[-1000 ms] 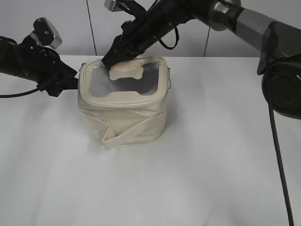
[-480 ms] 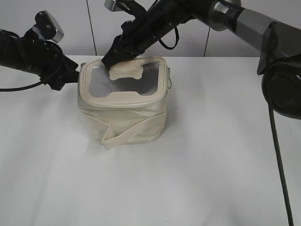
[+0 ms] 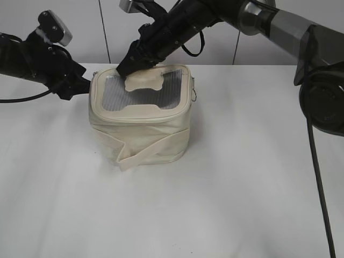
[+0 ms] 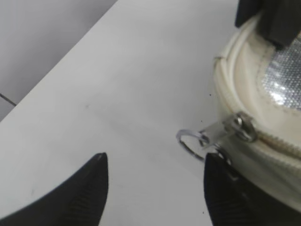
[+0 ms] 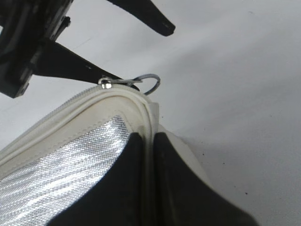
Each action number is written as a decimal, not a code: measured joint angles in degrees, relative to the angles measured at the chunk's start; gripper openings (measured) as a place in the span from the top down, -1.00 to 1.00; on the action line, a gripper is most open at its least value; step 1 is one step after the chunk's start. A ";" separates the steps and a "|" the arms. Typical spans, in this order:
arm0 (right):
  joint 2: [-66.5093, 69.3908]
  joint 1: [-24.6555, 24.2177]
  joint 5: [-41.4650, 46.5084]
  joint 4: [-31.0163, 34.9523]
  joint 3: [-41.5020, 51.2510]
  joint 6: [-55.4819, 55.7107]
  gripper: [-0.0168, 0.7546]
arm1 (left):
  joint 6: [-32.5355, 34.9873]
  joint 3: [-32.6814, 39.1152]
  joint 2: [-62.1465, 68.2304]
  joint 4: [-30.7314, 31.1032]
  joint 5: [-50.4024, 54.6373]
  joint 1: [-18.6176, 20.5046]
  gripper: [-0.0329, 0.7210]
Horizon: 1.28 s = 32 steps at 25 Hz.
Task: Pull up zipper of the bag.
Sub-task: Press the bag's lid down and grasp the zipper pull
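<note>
Exterior view: we see the bag (image 3: 141, 115) upright near the middle of the white table (image 3: 242, 188), its grey window panel facing up with the cream H-shaped patch (image 3: 144, 81) toward 12 o'clock. A cream strap band (image 3: 153, 152) wraps the lower front. The zipper (image 3: 141, 112) track edges the top panel; one silver ring pull (image 3: 194, 97) hangs at the 3 o'clock side.

The right gripper (image 3: 124, 68) reaches across from 1 o'clock and sits on the bag's rim at about 11 o'clock. In the right wrist view its two dark fingers (image 5: 181, 193) stand close together, pinching the raised cream rim seam (image 5: 148, 141) between them.

The left gripper (image 3: 83, 86) comes in from 9 o'clock, just beside the bag's top left corner. In the left wrist view we record its fingers (image 4: 84, 193) spread wide with nothing between them but bare table. A second silver pull (image 4: 221, 133) with its round ring (image 4: 190, 141) juts from the track toward 9 o'clock; the ring lies just beside the inner edge of the 3 o'clock finger (image 4: 225, 193). We cannot tell whether they touch.

Behind the table stands a pale panelled wall (image 3: 80, 27). A black cable (image 3: 317, 177) hangs down the 3 o'clock edge of the exterior view.
</note>
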 joint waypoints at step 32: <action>0.00 0.00 0.00 -0.05 0.00 0.05 0.83 | -0.65 0.00 0.05 1.84 0.11 -0.40 -0.36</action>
